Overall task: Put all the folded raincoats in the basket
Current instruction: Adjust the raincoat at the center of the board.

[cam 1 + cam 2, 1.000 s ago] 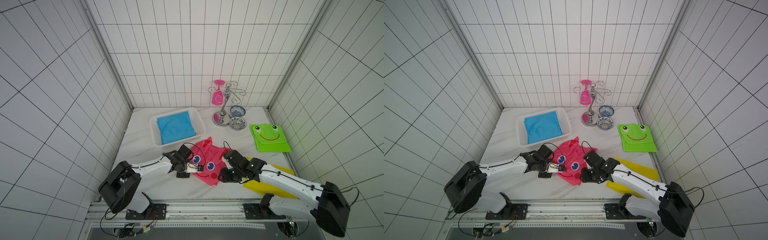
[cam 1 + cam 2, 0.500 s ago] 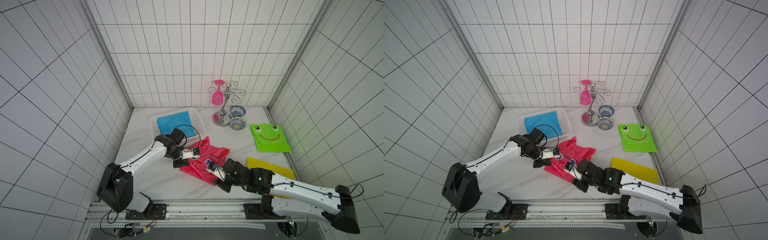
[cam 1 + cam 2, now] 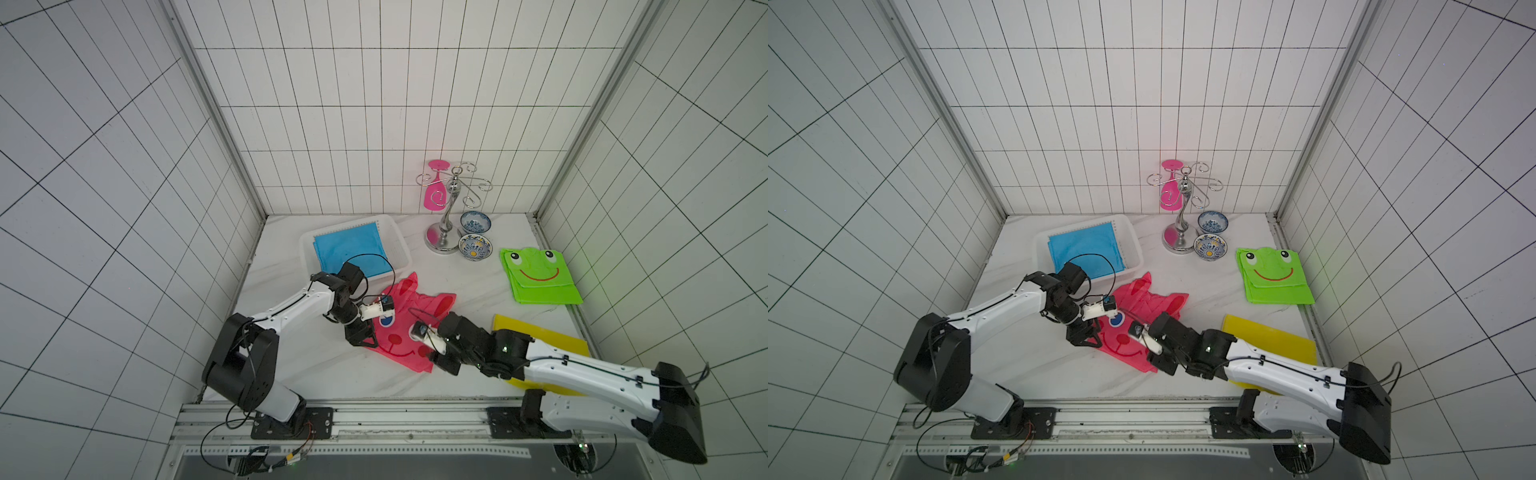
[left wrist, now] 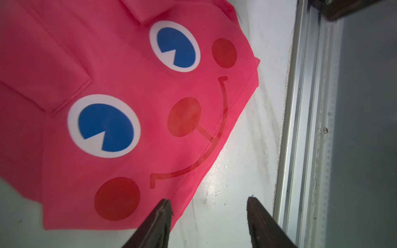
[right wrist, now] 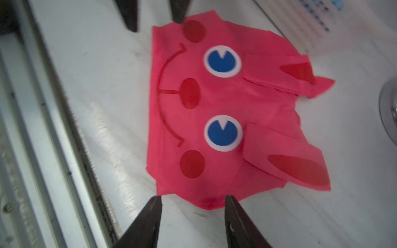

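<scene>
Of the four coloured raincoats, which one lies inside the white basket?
The blue raincoat lies inside the basket. The pink raincoat, green raincoat and yellow raincoat lie outside it.

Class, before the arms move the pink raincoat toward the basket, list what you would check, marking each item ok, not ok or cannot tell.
1. Left gripper open: ok, jaws apart at the pink raincoat's edge.
2. Right gripper open: ok, jaws apart at another corner.
3. Raincoat gripped: not ok, neither gripper is shut on it.
4. Raincoat folded, lying on the table: ok.
5. Basket empty: not ok, a blue raincoat lies inside.
</scene>
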Robot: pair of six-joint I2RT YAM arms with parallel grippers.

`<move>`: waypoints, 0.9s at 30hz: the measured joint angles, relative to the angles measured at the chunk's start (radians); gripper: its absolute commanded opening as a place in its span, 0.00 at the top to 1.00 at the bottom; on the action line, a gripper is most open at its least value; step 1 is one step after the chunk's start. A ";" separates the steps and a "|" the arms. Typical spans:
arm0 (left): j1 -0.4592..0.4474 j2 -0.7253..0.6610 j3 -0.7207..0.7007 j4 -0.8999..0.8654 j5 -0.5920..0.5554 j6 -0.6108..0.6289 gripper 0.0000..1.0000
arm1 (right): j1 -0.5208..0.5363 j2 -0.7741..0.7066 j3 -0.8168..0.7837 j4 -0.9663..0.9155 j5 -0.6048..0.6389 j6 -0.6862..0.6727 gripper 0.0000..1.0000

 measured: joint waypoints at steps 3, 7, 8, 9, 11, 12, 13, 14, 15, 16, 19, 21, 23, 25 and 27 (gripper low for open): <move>0.033 -0.051 -0.035 0.061 0.001 -0.004 0.39 | -0.182 0.011 0.003 -0.004 -0.017 0.308 0.51; 0.022 -0.166 -0.163 0.168 -0.016 -0.002 0.35 | -0.222 0.006 -0.003 -0.012 -0.062 0.618 0.50; 0.018 -0.185 -0.193 0.196 -0.021 -0.002 0.34 | -0.227 0.004 -0.009 -0.011 -0.074 0.676 0.50; 0.014 -0.197 -0.222 0.226 -0.026 0.001 0.34 | -0.231 0.005 -0.015 -0.012 -0.084 0.716 0.50; 0.000 -0.204 -0.272 0.286 -0.054 0.009 0.34 | -0.253 0.018 -0.025 -0.014 -0.106 0.776 0.51; -0.014 -0.203 -0.295 0.316 -0.077 0.014 0.34 | -0.270 0.038 -0.025 -0.014 -0.121 0.790 0.53; -0.032 -0.200 -0.314 0.340 -0.105 0.022 0.34 | -0.288 0.069 -0.025 -0.010 -0.143 0.806 0.54; -0.051 -0.195 -0.326 0.358 -0.130 0.029 0.34 | -0.303 0.098 -0.025 -0.007 -0.156 0.816 0.55; -0.069 -0.186 -0.334 0.373 -0.155 0.033 0.34 | -0.317 0.139 -0.025 -0.005 -0.179 0.820 0.55; -0.083 -0.175 -0.337 0.386 -0.172 0.037 0.34 | -0.328 0.175 -0.025 -0.003 -0.199 0.824 0.55; -0.093 -0.152 -0.337 0.405 -0.192 0.055 0.34 | -0.351 0.260 -0.029 0.012 -0.264 0.838 0.55; -0.094 -0.141 -0.338 0.410 -0.206 0.075 0.34 | -0.355 0.298 -0.040 0.043 -0.311 0.853 0.59; -0.097 -0.137 -0.343 0.418 -0.224 0.094 0.34 | -0.356 0.335 -0.051 0.071 -0.354 0.869 0.70; -0.099 -0.137 -0.349 0.425 -0.246 0.111 0.34 | -0.359 0.351 -0.051 0.104 -0.384 0.878 0.85; -0.099 -0.137 -0.352 0.429 -0.264 0.123 0.34 | -0.362 0.368 -0.051 0.115 -0.402 0.883 0.99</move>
